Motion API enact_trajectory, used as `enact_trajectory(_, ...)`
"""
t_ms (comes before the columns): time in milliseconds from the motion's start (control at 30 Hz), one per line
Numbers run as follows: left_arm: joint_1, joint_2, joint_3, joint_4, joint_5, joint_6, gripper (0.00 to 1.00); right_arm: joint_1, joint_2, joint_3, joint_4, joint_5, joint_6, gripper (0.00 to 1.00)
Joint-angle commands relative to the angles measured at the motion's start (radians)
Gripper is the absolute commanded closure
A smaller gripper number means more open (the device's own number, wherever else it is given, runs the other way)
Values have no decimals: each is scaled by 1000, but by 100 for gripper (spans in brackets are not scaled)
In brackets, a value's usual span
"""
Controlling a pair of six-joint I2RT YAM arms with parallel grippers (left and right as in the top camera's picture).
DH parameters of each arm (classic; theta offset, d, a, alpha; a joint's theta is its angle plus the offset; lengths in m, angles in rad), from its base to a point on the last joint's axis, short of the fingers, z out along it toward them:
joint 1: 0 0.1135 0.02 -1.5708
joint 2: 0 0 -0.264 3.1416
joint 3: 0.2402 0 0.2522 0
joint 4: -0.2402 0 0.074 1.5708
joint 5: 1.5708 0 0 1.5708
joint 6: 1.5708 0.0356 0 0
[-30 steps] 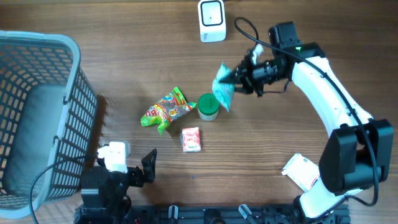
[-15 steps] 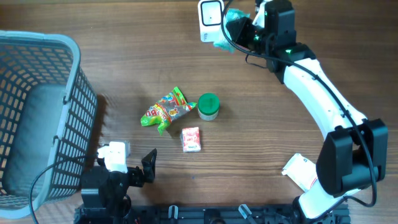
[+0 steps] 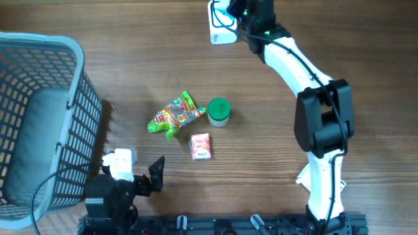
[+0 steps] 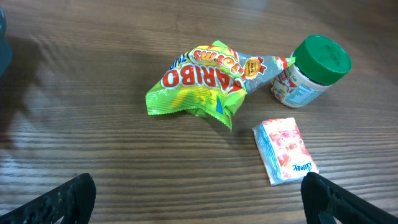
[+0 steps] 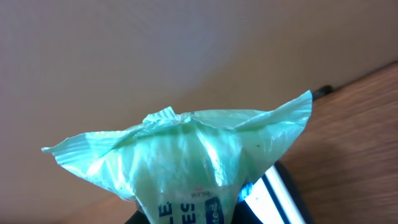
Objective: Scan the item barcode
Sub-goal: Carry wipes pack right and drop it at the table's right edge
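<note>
Mint-green pouch (image 5: pixel 186 168) is off the desk (image 3: pixel 130 59), pinched in the right fingers (image 3: pixel 243 12) at top centre of the overhead view, right by the white scanner (image 3: pixel 221 29). In the right wrist view the pouch fills the lower middle: crimped top edge fanned out w/ 2 corners spread left & right, blue print low on its face, plain wall behind, a strip of wood at right edge. Right fingers narrow, closed on the pouch's lower part; the grip itself is mostly hidden under the film. Can't tell from overhead whether the pouch touches the scanner or just sits in front of it.

Right arm stretches from lower right of frame up to that top edge.

Mid-desk, 3 items close together: Haribo bag (image 4: pixel 199 84), crumpled, lying flat; green-lid jar (image 4: pixel 311 71) upright, touching the bag's right tip; small red/white sachet (image 4: pixel 283 149) flat just below them, apart from both.

Left fingers (image 4: pixel 68 196) spread wide, holding nothing, low at bottom left of overhead, near the grey basket (image 3: pixel 39 130), which takes up the left side.

White card (image 3: pixel 312 177) lies by the right arm's base.
</note>
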Motion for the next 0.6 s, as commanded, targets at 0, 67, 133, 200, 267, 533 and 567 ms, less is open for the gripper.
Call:
enact_trajectory(0, 2, -7, 0, 2, 16, 19, 0, 8, 58, 42, 48, 84, 164, 95)
enact_trajectory(67, 2, -7, 0, 2, 16, 19, 0, 11, 90, 42, 68, 55, 225, 95)
enact_trajectory(133, 2, -7, 0, 2, 16, 19, 0, 18, 111, 42, 62, 39, 242, 95)
enact_trajectory(200, 2, -7, 0, 2, 16, 19, 0, 23, 118, 42, 47, 34, 241, 95)
enact_trajectory(267, 2, -7, 0, 2, 16, 19, 0, 23, 115, 71, 14, -13, 214, 95)
enact_trajectory(533, 2, -7, 0, 2, 16, 19, 0, -179, -123, 359, -865, 248, 110, 96)
enact_trajectory(567, 2, -7, 0, 2, 16, 19, 0, -261, -126, 358, -977, 318, 109, 95)
